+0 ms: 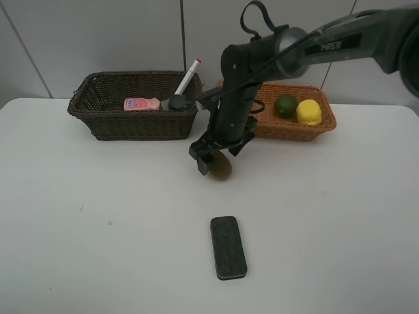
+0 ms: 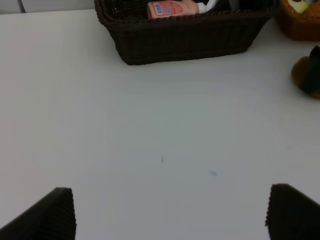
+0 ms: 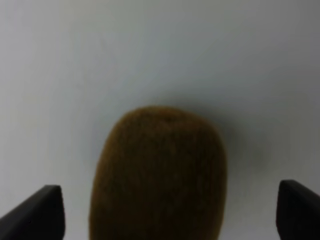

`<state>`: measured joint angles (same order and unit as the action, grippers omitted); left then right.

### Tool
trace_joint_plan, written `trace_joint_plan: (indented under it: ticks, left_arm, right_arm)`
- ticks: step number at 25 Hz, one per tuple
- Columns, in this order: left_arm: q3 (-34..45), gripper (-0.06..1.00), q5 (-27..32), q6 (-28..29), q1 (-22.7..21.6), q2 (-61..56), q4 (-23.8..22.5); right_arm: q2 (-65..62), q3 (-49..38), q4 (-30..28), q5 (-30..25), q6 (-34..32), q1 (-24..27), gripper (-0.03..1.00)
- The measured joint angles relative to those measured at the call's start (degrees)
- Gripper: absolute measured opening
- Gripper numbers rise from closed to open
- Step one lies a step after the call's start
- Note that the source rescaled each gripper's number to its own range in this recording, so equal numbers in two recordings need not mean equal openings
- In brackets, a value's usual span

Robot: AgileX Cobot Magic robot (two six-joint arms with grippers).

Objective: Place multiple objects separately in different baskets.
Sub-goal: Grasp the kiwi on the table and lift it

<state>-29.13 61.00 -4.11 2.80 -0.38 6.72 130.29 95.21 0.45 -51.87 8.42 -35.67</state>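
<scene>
A brown kiwi (image 1: 222, 168) lies on the white table in front of the baskets. My right gripper (image 1: 215, 159) is down over it, open, with a finger on each side and a gap to the fruit; the right wrist view shows the kiwi (image 3: 159, 175) between the spread fingertips (image 3: 35, 210). A black eraser (image 1: 228, 247) lies nearer the front. The dark brown basket (image 1: 98, 124) holds a pink bottle (image 1: 142, 104), a dark bottle (image 1: 177, 103) and a red-capped marker (image 1: 188, 77). The orange-tan basket (image 1: 321, 127) holds a round green fruit (image 1: 285, 105) and a lemon (image 1: 308, 112). The avocado is hidden. My left gripper (image 2: 172, 215) is open over bare table.
The right arm (image 1: 314, 46) reaches in from the upper right across the orange-tan basket. In the left wrist view the dark basket (image 2: 185, 42) and pink bottle (image 2: 172, 9) are ahead, and the kiwi (image 2: 301, 74) is off to one side.
</scene>
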Motion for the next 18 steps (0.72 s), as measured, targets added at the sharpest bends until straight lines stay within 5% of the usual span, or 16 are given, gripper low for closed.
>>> trace_joint_plan:
  ticks: [10,13,15,18]
  left_arm:
    - [0.00,1.00,0.00,0.00,0.00,0.00,0.00]
    - [0.00,1.00,0.00,0.00,0.00,0.00,0.00]
    - [0.00,1.00,0.00,0.00,0.00,0.00,0.00]
    - [0.00,1.00,0.00,0.00,0.00,0.00,0.00]
  right_arm:
    - [2.60,0.00,-0.45,1.95,0.00,0.00,0.98]
    - [2.78,0.00,-0.87,2.01,0.00,0.00,0.81]
    - [2.78,0.00,-0.87,1.78,0.07,0.00,0.57]
    - [2.57,0.00,-0.87,0.80,0.26,0.00,0.54]
